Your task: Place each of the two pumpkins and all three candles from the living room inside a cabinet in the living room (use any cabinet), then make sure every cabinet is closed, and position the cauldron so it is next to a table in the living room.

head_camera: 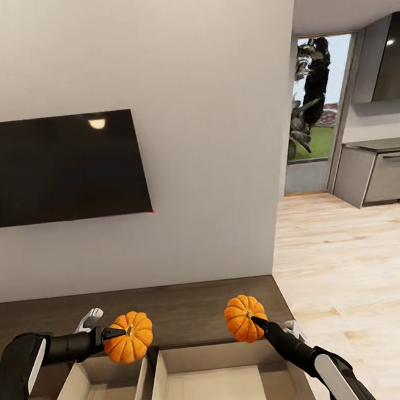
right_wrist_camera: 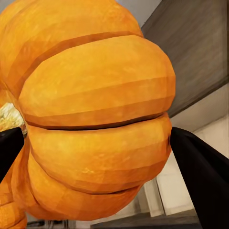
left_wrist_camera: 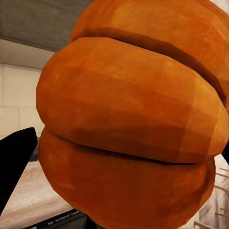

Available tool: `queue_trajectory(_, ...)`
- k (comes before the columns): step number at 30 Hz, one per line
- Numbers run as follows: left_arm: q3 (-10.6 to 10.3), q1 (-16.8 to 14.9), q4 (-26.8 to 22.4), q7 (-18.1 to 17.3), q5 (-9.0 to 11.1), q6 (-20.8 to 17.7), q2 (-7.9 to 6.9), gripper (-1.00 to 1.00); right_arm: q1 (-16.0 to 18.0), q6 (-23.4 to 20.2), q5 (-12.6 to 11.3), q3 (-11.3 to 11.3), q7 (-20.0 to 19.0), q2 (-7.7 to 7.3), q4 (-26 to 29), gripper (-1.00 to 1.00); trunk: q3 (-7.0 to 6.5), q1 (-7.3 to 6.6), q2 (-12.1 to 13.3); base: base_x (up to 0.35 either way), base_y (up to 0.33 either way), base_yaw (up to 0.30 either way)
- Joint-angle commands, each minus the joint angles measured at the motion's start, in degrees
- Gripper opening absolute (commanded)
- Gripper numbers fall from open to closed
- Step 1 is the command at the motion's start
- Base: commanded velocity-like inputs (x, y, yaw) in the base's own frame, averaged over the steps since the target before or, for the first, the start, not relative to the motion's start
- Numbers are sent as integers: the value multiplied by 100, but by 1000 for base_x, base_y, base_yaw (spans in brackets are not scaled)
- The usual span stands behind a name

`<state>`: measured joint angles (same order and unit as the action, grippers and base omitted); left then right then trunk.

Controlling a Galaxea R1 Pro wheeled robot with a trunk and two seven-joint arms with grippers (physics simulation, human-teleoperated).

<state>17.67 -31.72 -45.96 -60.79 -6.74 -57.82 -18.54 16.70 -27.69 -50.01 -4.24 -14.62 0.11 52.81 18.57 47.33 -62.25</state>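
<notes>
A home's living room: a wall-mounted television [head_camera: 61, 168] above a low wooden cabinet [head_camera: 174, 307], pale plank floor [head_camera: 349, 270], grey kitchen units [head_camera: 379, 172] beyond.

— What hangs on the wall?
— A dark flat television [head_camera: 58, 168] on the pale wall [head_camera: 217, 130], left of centre.
— And to the right?
— Light wooden floor [head_camera: 349, 270] runs far back to grey kitchen units [head_camera: 379, 175] and a doorway [head_camera: 319, 107] showing greenery outside.
</notes>
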Motion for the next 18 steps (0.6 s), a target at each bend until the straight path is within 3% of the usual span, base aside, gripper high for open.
queue_trajectory(1,0,0,0,6,6,-1,0,-100,0,-9,-12,-11,10,3,1,-100,18,23,-42,0,0,0)
queue_trajectory(8,0,0,0,8,7,-1,10,-100,0,8,41,19,-28,41,11,-100,144,176,-323,0,0,0)
queue_trajectory(12,-3,-2,-11,14,6,-1,124,-100,0,-15,70,111,33,64,68,-100,180,220,-403,0,0,0)
queue_trajectory(15,-7,-1,-35,64,-6,1,359,-100,2,-104,76,314,143,33,169,-100,180,220,-403,0,0,0)
queue_trajectory(18,-46,-8,-133,649,-24,33,756,-100,97,-611,83,461,713,36,278,-100,180,220,-403,0,0,0)
